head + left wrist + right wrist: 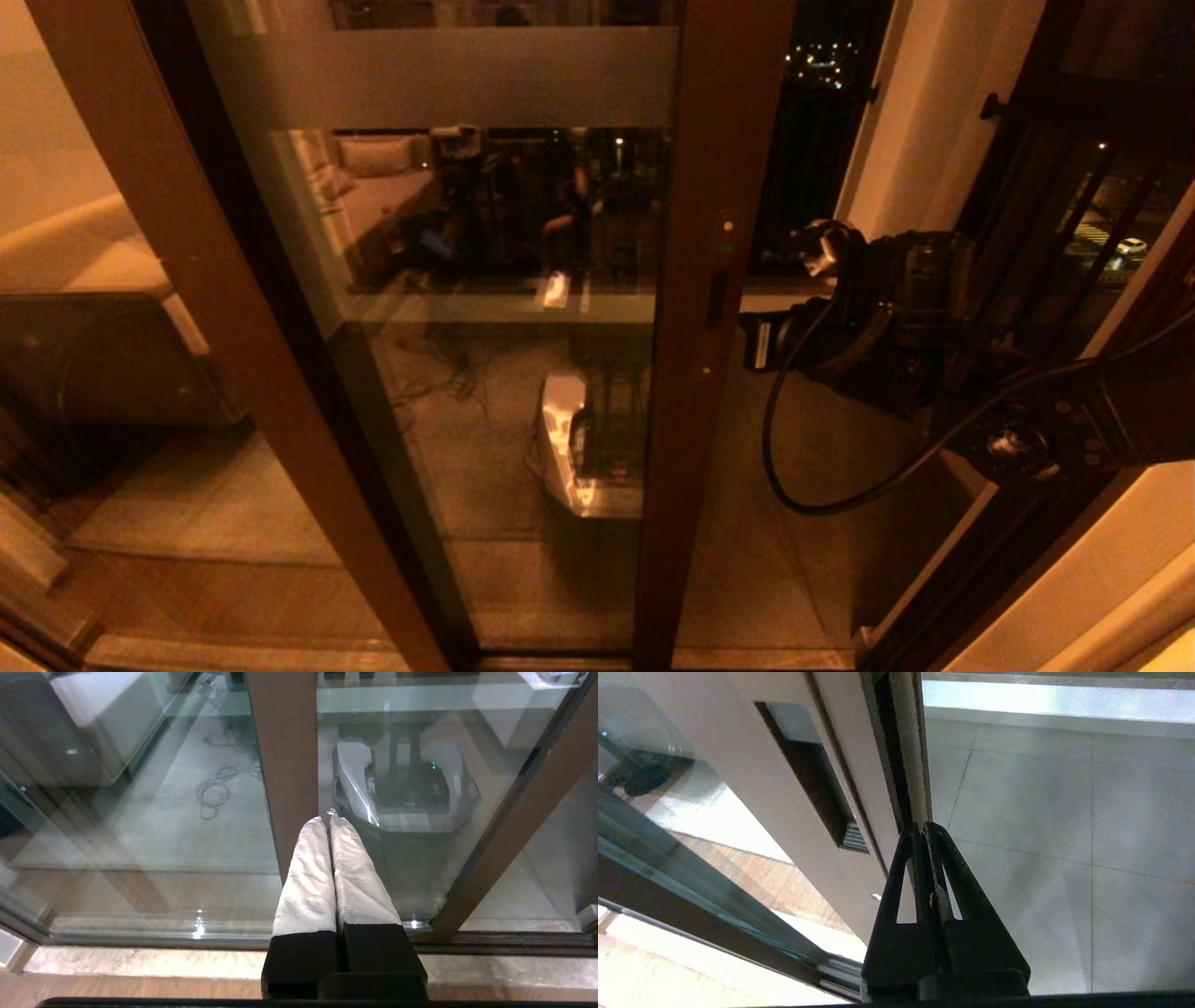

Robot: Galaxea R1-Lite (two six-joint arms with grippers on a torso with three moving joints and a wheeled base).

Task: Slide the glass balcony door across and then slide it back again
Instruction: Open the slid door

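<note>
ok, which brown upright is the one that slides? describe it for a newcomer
Start at the glass wall in the head view. The glass balcony door carries a wide frosted band up top; its stile borders the open gap, with the right pincer beside it. Only this stile has a slim recessed handle.

a home, at the threshold between living room and balcony, at night. tall sliding glass door (pixel 485 308) in a dark brown frame, frosted band (pixel 448 79) across the top. the glass reflects a pale sofa (pixel 373 182) with cushions. wood flooring (pixel 140 896) on the room side, grey tiles (pixel 1064 812) on the balcony side. dark railing bars (pixel 1074 215) outside, and beyond them city lights (pixel 817 61) and a lit street with a car (pixel 1130 245) far below, so an upper-floor flat. loose cables (pixel 215 788) on the floor in the reflection.
</note>
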